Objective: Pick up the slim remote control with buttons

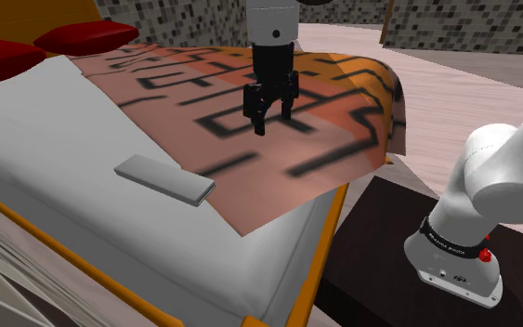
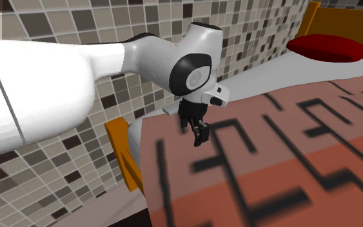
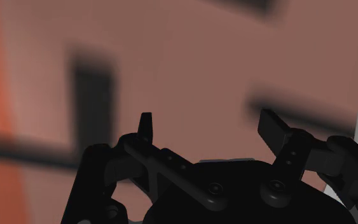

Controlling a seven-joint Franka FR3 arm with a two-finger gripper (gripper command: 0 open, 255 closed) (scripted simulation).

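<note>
I am at the reaching step. My end effector (image 1: 268, 116) hangs over the bed's patterned blanket (image 1: 343, 121), fingers wide apart, holding nothing. The grey remote (image 1: 163, 179) lies flat on the white sheet (image 1: 64, 121), well apart, at eight o'clock in the shoulder view. Next I must move over it and go down.

shoulder: above stand (image 1: 380, 237) | second: close beside arm (image 2: 57, 84) | wrist: near bedspread (image 3: 196, 57), shared

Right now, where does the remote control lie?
In the shoulder view's left half, the grey remote lies on the white sheet, beside the patterned blanket, lower left of the gripper.
</note>
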